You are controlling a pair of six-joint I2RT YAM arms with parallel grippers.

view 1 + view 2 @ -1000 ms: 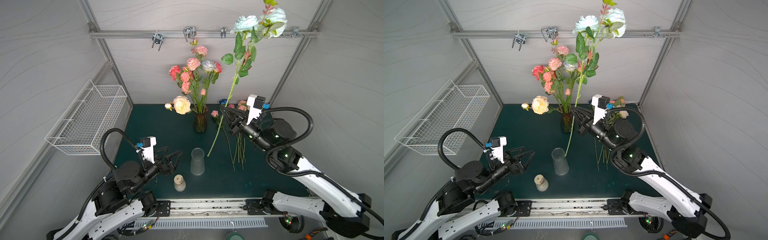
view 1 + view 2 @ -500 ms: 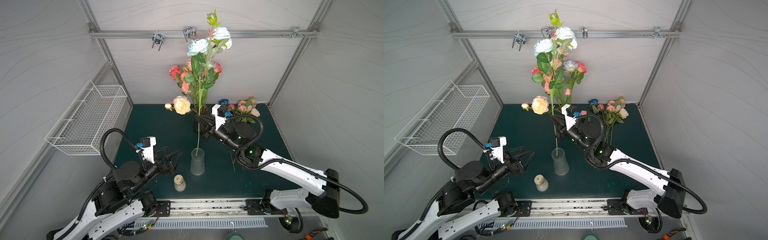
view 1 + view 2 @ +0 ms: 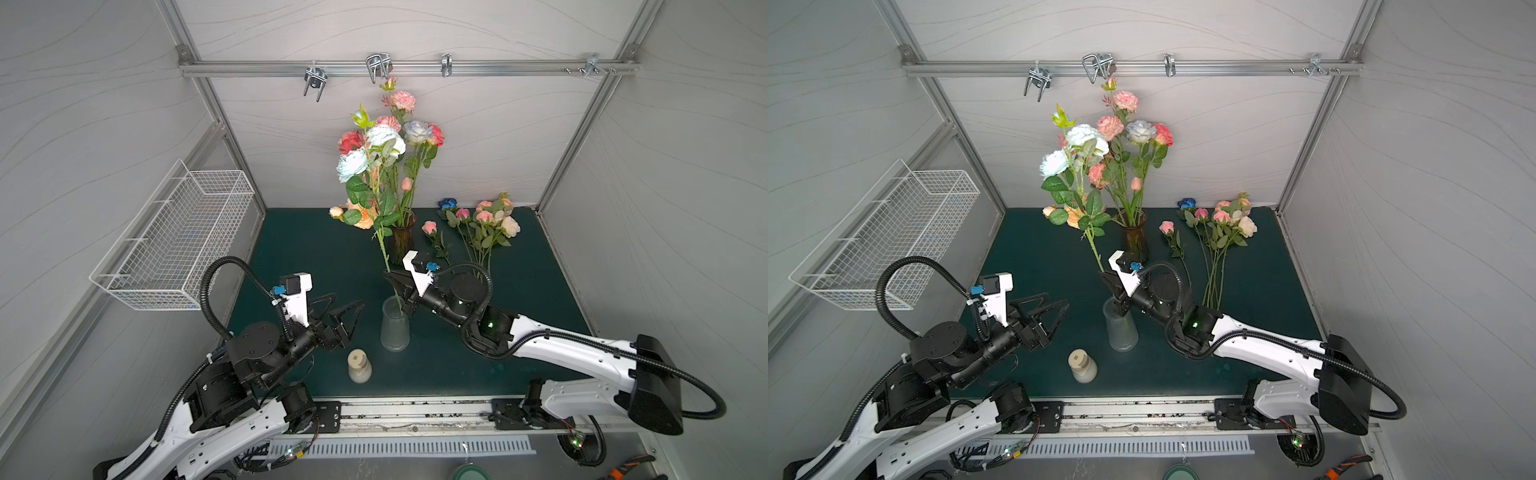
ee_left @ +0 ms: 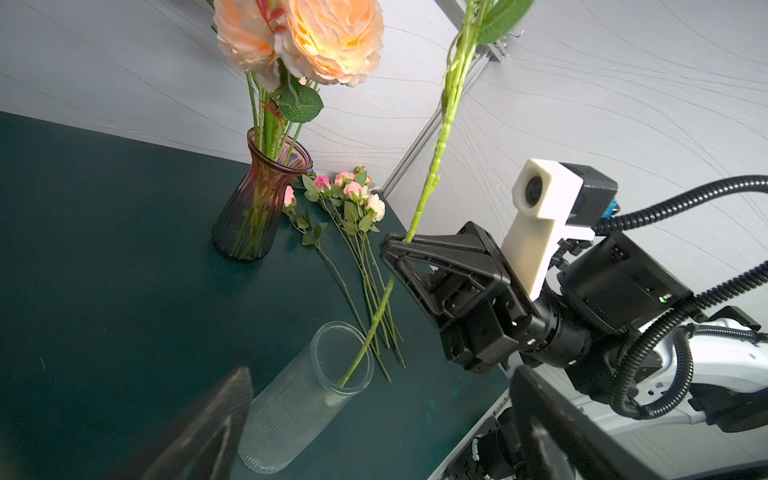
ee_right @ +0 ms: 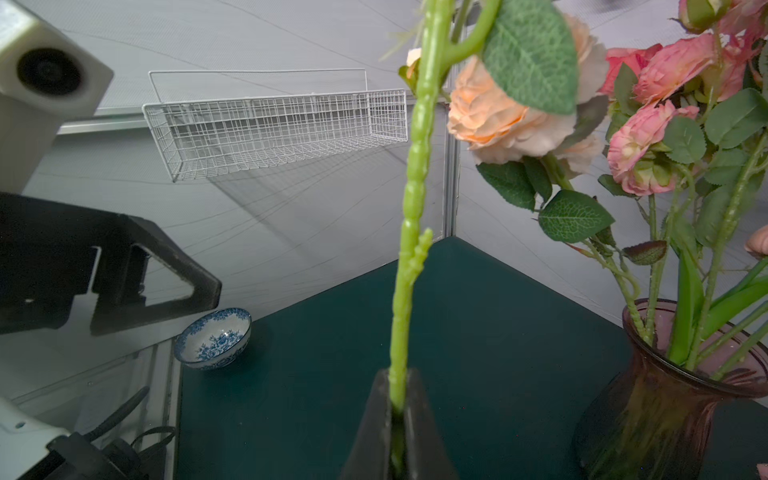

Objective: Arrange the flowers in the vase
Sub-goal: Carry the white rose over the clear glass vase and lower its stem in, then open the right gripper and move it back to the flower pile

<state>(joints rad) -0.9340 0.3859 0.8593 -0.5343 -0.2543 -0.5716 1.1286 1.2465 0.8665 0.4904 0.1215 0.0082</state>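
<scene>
Desk (image 3: 316, 266) of dark green carries two vases. Right claw (image 3: 390, 277), clenched on the green stem of a pale-blue-and-white flower spray (image 3: 352, 164), has swung in from the right of the dark vase (image 3: 403, 243), where it held the spray high a second ago, and come down. The stem's foot now sits inside the clear ribbed vase (image 3: 395, 332) at mid-desk; half a second back it hung about the rim. The blooms lean up and back, overlapping the bouquet (image 3: 417, 132) standing in the dark vase. Whether the stem reaches the clear vase's floor is hard to judge through the ribbed glass. Left claw (image 3: 347, 300), spread wide and holding nothing, keeps its spot left of the clear vase. Loose flowers (image 3: 484, 228) lie flat at back right, and a small pale bottle (image 3: 359, 365) stands in front.
</scene>
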